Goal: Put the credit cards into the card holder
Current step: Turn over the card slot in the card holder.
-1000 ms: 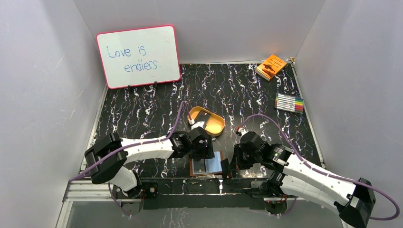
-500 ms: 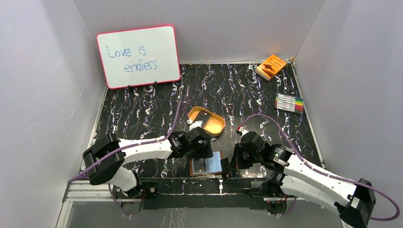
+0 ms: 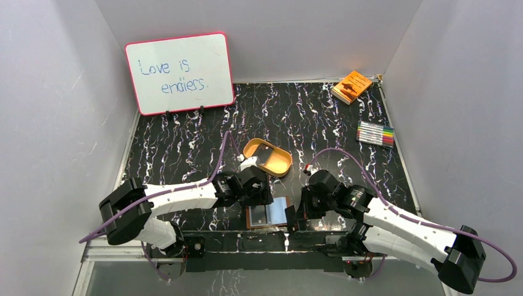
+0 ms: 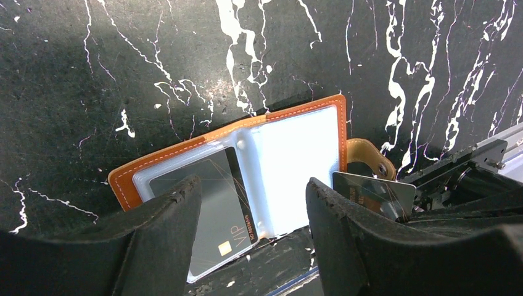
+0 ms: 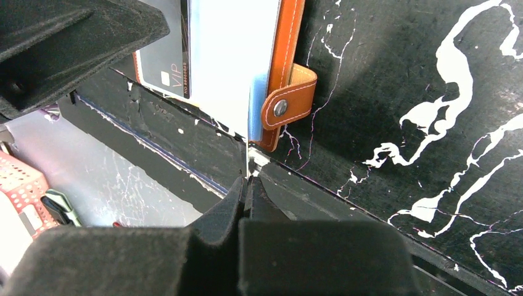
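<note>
Jaws of the right gripper [image 5: 248, 185] are pressed together on a credit card [image 4: 373, 192], held edge-on and aimed up-frame at the pale sleeve beside the strap tab [image 5: 287, 102]. The card holder [image 4: 296, 148] is laid open, lower centre of the overhead frame, at the desk's [image 3: 185, 154] near edge. Over it the jaws of the left gripper [image 4: 253, 203] are held spread. Orange-brown leather and clear sleeves are shown, with a dark VIP card [image 4: 216, 216] lodged.

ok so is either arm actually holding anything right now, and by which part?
Right gripper: jaws shut on a credit card, pinching the edge farthest from the card holder. Left gripper: jaws apart above the open holder, nothing held.
</note>
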Robot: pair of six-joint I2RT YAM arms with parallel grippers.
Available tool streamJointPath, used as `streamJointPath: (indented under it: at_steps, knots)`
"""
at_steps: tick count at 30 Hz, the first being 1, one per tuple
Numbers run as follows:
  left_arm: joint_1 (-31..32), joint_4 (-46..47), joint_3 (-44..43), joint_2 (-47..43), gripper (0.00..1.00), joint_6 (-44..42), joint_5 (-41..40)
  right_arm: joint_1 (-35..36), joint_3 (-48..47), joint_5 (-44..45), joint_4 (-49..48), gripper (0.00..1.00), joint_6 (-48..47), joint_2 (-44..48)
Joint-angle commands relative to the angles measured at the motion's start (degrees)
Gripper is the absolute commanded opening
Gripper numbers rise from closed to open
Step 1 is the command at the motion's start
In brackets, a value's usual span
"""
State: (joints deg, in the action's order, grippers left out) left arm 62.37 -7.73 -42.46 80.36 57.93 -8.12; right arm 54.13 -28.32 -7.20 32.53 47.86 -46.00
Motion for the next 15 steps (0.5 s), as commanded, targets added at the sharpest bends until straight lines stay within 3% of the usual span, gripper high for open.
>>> streamJointPath:
  at_steps: [1, 15]
  knots:
    - [0.12, -0.29, 0.62, -1.66, 0.59, 0.27, -1.56, 0.32, -0.10, -0.74, -2.36, 0.00, 0.44, 0.53]
    - [0.12, -0.10, 0.65, 0.18, 0.59, 0.26, -0.35, 0.36, 1.35, -1.89, -3.52, 0.00, 0.57, -0.99]
